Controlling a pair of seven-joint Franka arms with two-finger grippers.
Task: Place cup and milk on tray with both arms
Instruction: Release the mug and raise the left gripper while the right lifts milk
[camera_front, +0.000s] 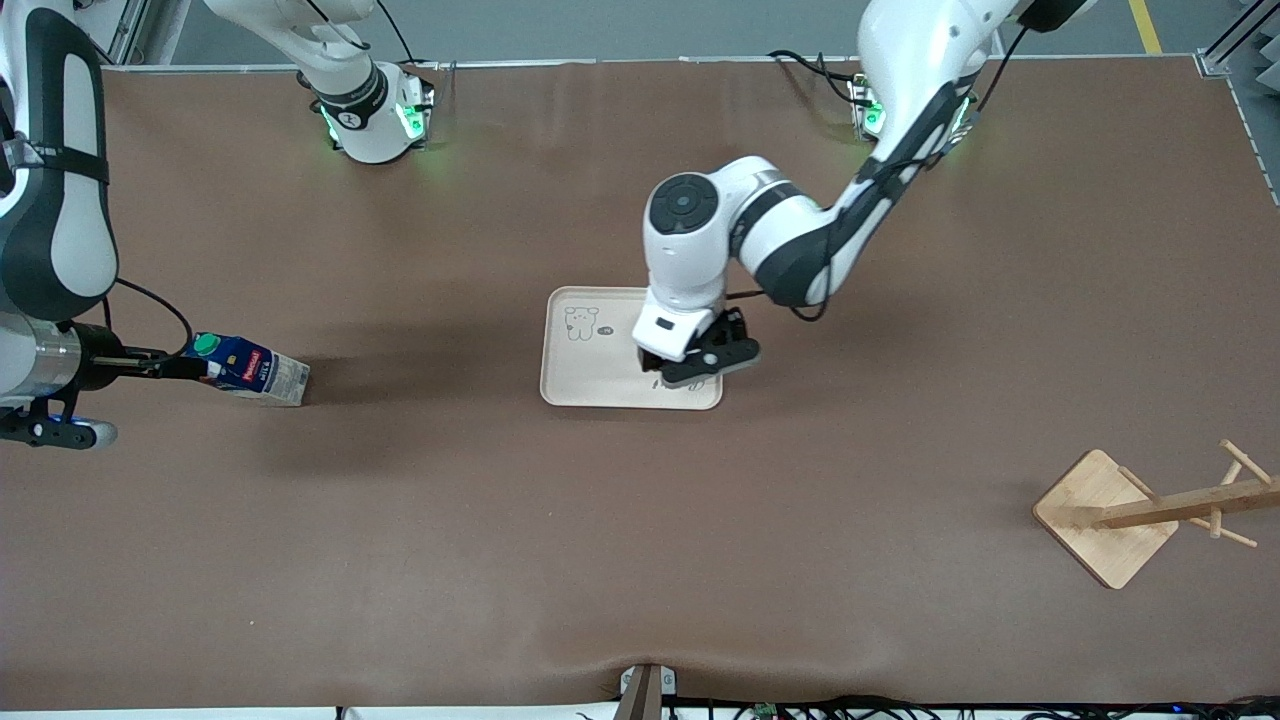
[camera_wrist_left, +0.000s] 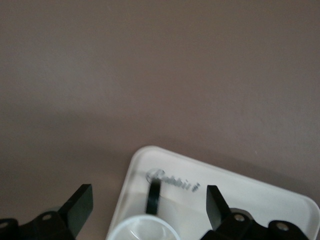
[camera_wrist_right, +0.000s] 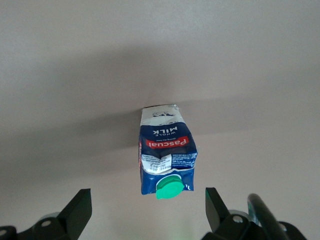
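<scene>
"Where is the cup (camera_wrist_left: 144, 229)?"

"It sits on the tray (camera_front: 575, 380), at the corner with the "Rabbit" writing. The left hand (camera_front: 700, 362) is right over it. Its fingers (camera_wrist_left: 80, 206) are wide apart, one on each side of the cup, and they hold nothing."

"And the milk (camera_front: 250, 368)?"

"It is on the brown table (camera_front: 640, 560), near the right arm's end, well apart from the tray. The right hand (camera_front: 185, 368) is high above the milk. That hand is wide open too and holds nothing."

"What else is there?"

"A wooden rack (camera_front: 1150, 510) on the left arm's side of the table."
</scene>
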